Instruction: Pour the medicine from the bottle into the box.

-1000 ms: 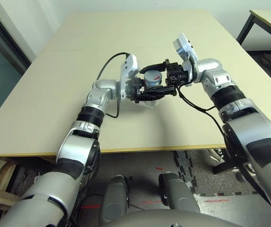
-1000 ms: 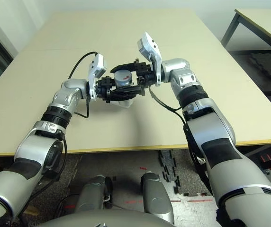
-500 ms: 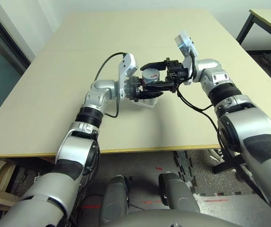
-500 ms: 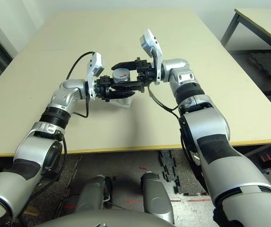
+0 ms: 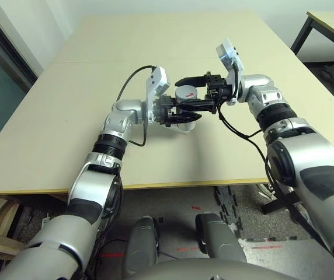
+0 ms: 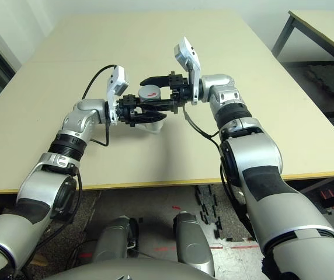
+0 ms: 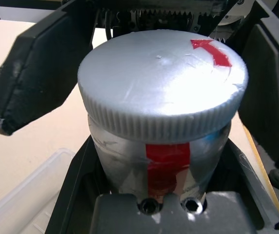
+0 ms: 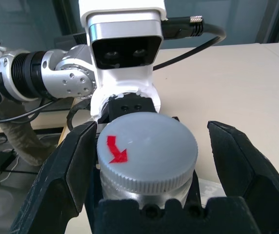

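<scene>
1. Your left gripper [image 5: 176, 114] is clamped on the body of the bottle [image 7: 169, 151], holding it upright above the table [image 5: 225, 46], roughly midway between the two arms.
2. Your right gripper [image 8: 149, 161] stands wide, one finger [image 8: 64, 180] on each side of the cap [image 8: 147, 151] with a visible gap on both sides; I see no contact with the cap.
3. The cap, grey with a red arrow, is seated on the bottle. Judgement: opening has not been done.
4. The box [image 7: 27, 195], a clear plastic tray, lies on the table just below and beside the held bottle. No medicine is visible in the part of it that shows.
5. Progress, as judged: early. Done: bottle lifted and presented to the right gripper. Left: grip the cap, unscrew it, set it aside, tilt the bottle over the box, pour.
</scene>
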{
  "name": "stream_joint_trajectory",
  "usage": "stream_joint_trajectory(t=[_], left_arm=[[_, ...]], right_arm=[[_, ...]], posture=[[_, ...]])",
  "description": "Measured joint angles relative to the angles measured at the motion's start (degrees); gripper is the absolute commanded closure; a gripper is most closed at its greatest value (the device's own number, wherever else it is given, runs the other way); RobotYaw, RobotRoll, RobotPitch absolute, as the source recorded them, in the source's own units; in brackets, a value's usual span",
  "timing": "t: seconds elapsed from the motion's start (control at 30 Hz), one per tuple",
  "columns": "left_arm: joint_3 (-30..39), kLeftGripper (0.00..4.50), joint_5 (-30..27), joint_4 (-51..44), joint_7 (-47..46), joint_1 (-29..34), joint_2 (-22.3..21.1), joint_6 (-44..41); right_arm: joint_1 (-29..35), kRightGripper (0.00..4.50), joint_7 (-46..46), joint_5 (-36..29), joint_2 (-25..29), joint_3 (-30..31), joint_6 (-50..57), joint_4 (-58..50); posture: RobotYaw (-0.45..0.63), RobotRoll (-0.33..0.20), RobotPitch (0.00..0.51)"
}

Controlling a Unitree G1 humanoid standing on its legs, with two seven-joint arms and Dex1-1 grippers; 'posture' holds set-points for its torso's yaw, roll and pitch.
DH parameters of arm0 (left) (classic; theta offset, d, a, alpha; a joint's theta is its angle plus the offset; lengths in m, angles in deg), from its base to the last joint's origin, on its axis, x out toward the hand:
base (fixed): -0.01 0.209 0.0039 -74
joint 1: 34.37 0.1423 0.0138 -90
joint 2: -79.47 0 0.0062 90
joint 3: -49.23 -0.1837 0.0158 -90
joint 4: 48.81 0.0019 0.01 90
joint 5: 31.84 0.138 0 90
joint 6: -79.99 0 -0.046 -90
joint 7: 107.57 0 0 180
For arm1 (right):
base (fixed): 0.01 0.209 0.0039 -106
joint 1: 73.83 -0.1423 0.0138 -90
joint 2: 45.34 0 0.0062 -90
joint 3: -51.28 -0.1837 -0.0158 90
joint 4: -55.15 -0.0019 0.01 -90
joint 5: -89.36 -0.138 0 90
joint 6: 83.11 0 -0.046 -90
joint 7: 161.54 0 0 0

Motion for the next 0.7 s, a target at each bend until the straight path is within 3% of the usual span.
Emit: stream_joint_trajectory(t=[0.7], left_arm=[[-0.41, 1.82, 0.00, -0.83, -0.23, 0.67, -0.66, -1.04]], right_arm=[[-0.98, 0.00, -2.18, 2.32, -0.08, -1.19, 0.09, 1.22]], posture=[[-0.14, 0.000, 0.059]])
